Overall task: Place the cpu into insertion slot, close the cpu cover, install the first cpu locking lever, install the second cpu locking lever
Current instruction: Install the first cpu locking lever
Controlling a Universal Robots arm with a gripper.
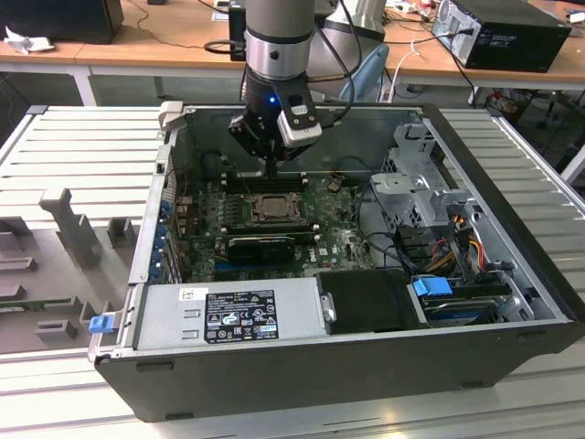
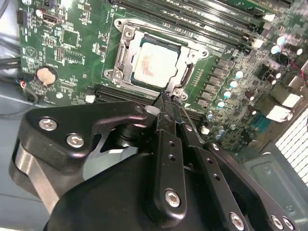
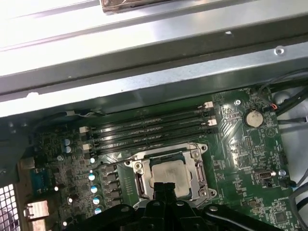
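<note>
**Open computer case, exterior view's left to right, with both wrist views.** At the left a ribbed metal table (image 1: 82,146) is seen, and on it the computer case (image 1: 274,370) lies with its side open. A grey power supply (image 1: 228,315) occupies the case's near left corner. Toward the middle, the green motherboard (image 1: 338,242) is exposed, and the gripper (image 1: 273,174) hangs over it on the single arm.

The fingers are drawn together with nothing between them, as is shown in both wrist views (image 2: 166,102) (image 3: 163,188). The cpu (image 1: 271,208) is already seated flat in its socket. Its pale face is seen through the open centre of the cpu cover (image 2: 126,53), which lies down around it (image 2: 155,65) (image 3: 169,169).

The governing relation is that the fingertips stand over the socket's edge, with the chip just beyond them in both wrist views. Whether the tips touch metal cannot be told. The chip is square and offers no long axis.

A thin metal rod (image 2: 187,118) runs beside the fingertips and is judged to be a locking lever. Whether it is latched cannot be told. The memory slots (image 3: 149,127) lie between the socket and the case's far wall. At the exterior view's right a drive cage (image 1: 416,183) is mounted, well apart from the gripper.
</note>
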